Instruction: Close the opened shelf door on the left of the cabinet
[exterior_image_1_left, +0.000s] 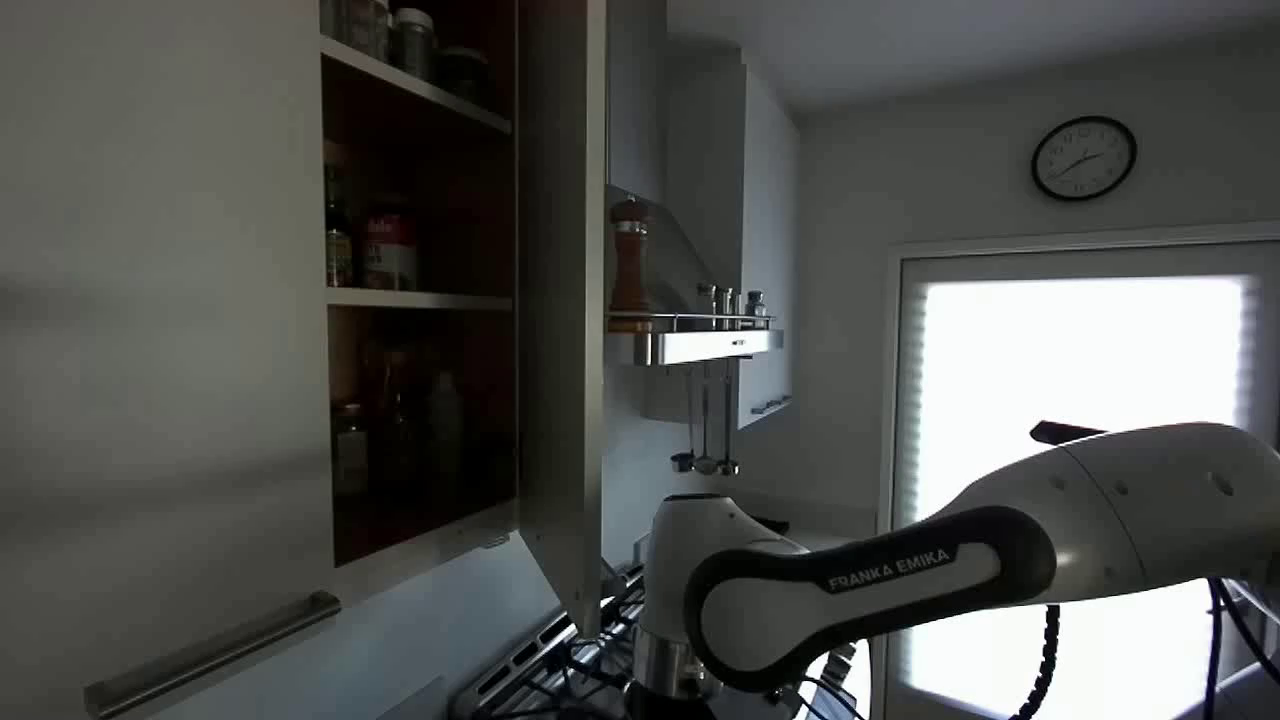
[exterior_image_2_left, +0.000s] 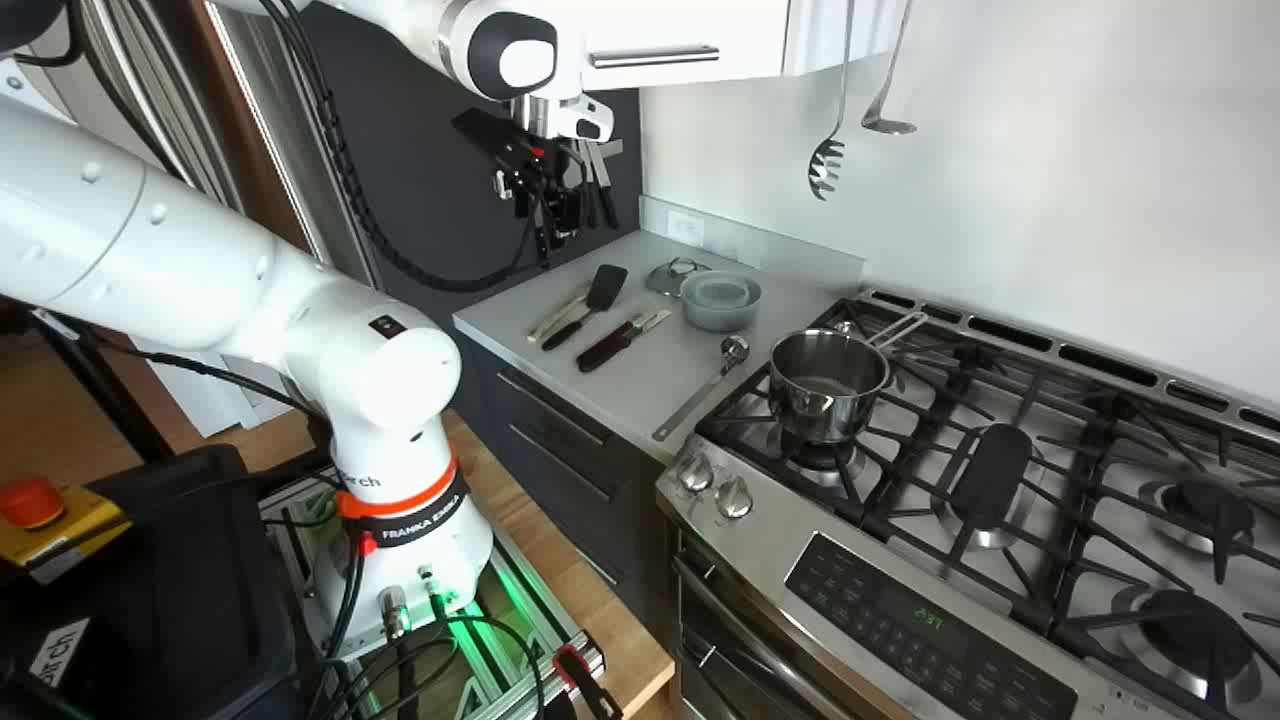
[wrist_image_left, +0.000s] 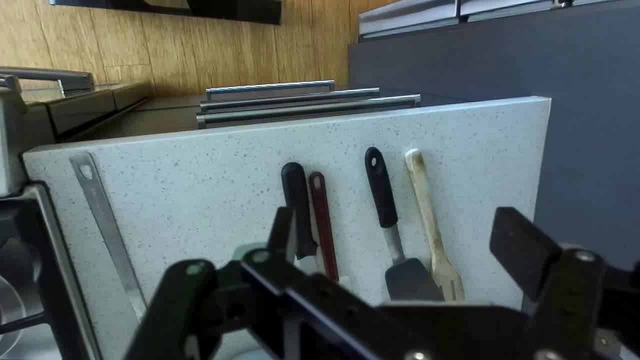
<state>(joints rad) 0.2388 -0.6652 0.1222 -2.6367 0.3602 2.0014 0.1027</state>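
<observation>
The shelf door (exterior_image_1_left: 552, 320) stands open in an exterior view, swung out from the right side of the cabinet's opening. The cabinet (exterior_image_1_left: 425, 552) shows dark shelves of jars and bottles. Its matching door (exterior_image_1_left: 150, 350), with a longer-looking bar handle, is shut. A white door with a silver bar handle (exterior_image_2_left: 655, 57) appears at the top of an exterior view; it seems to be the open door's outer face. My gripper (exterior_image_2_left: 558, 225) hangs below that door, over the counter, touching nothing. In the wrist view my gripper (wrist_image_left: 392, 235) is open and empty, pointing down.
The counter (wrist_image_left: 225, 160) below holds a spatula (wrist_image_left: 382, 195), a wooden fork (wrist_image_left: 425, 200), knives and a ladle. A pot (exterior_image_2_left: 828, 385) stands on the stove (exterior_image_2_left: 740, 560). Beyond the open door, a metal shelf (exterior_image_1_left: 710, 345) holds a brown pepper mill (exterior_image_1_left: 629, 260), with ladles hanging underneath.
</observation>
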